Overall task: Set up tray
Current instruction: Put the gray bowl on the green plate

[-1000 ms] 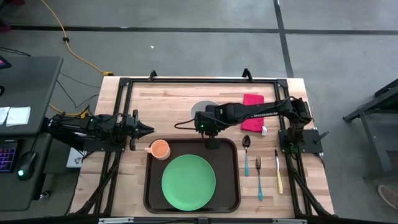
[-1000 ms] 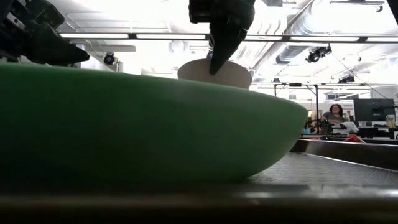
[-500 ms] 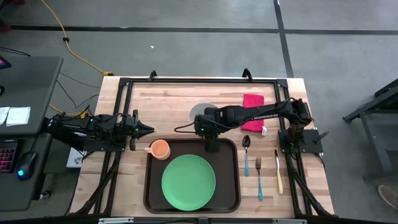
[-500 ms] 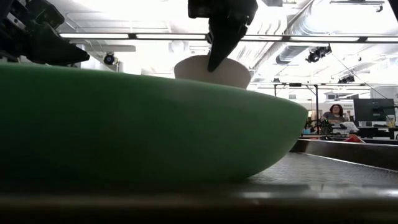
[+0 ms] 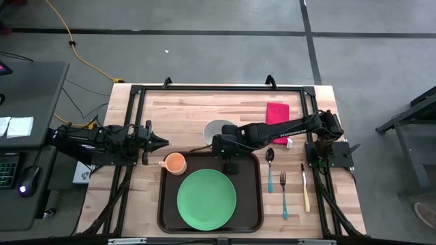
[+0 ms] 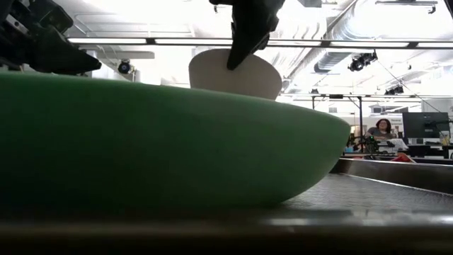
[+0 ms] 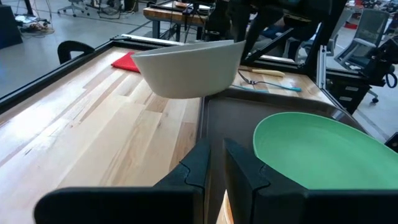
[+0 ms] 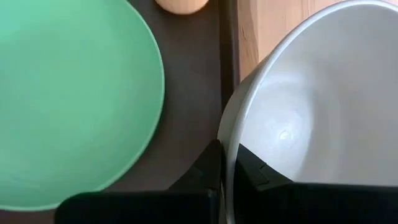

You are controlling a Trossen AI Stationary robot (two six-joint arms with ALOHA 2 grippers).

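The big dark brown plastic tray (image 5: 210,192) has round corners and a raised edge all the way around, and it lies flat at the near middle of the pale wooden table (image 5: 184,112). A round green plate (image 5: 206,199) sits inside it and fills most of the space, but the tray is wider than the plate, so brown shows on both sides. The right gripper (image 5: 230,155) reaches over the far edge of the tray, and its two dark fingers (image 8: 211,163) are pinched tight on the rim of a white round bowl (image 5: 216,129). The bowl is lifted up off the wood and tilted, just past the tray's far edge. The left gripper (image 5: 161,141) waits at the left side of the table, with its fingers (image 7: 199,163) only a little bit apart and nothing between them. A small orange cup (image 5: 175,162) stands at the tray's far left corner. To the right of the tray lie a spoon (image 5: 270,167), a fork (image 5: 283,192) and a knife (image 5: 305,187) in a row on the wood, and a red cloth (image 5: 276,113) lies farther back. A black metal frame (image 5: 218,88) runs around the table. The floor (image 5: 204,41) is grey, with a yellow cable (image 5: 75,47) on it. Far off in the room, a person (image 6: 382,128) sits near a screen.
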